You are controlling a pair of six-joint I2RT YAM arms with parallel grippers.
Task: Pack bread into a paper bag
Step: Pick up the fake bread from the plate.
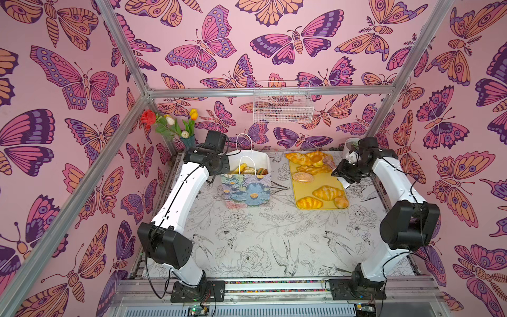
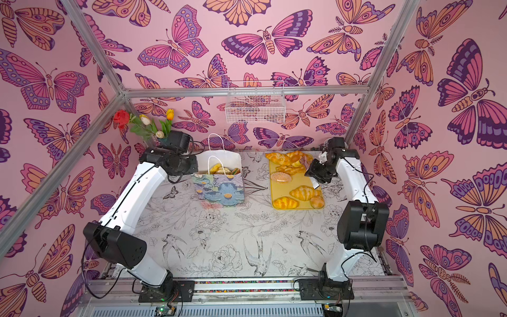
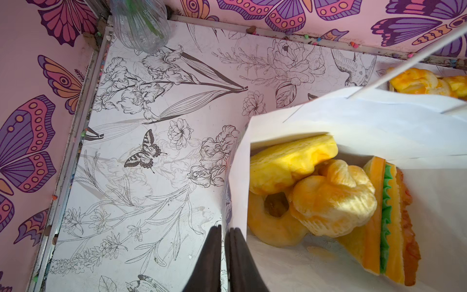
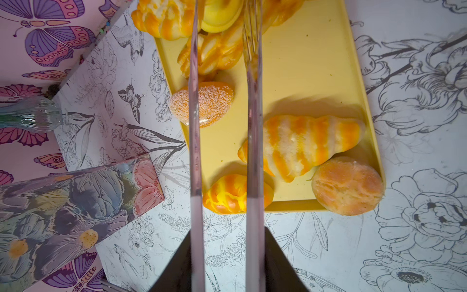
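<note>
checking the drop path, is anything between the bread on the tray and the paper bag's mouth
Nothing stands on the table between tray and paper bag. The left gripper pinches its wall; only the cord handles rise above the open mouth.

Found paper bag (image 1: 248, 189) standing on table (image 1: 260, 241), left of tray (image 1: 326, 178), near but apart. Noted sandwich (image 3: 394, 227), ring pastry (image 3: 270, 227) and puffy twisted pastry (image 3: 333, 199) inside bag. Logged on tray: braided loaves (image 1: 307, 160) heaped at far end, seeded roll (image 1: 302, 177) mid-left, croissant (image 1: 327, 192) nearer and right, small loaf (image 1: 310, 203) and round roll (image 1: 341, 201) along near edge. Located vase (image 1: 188, 141) in far-left corner, wire basket (image 1: 282, 107) on back wall.
</note>
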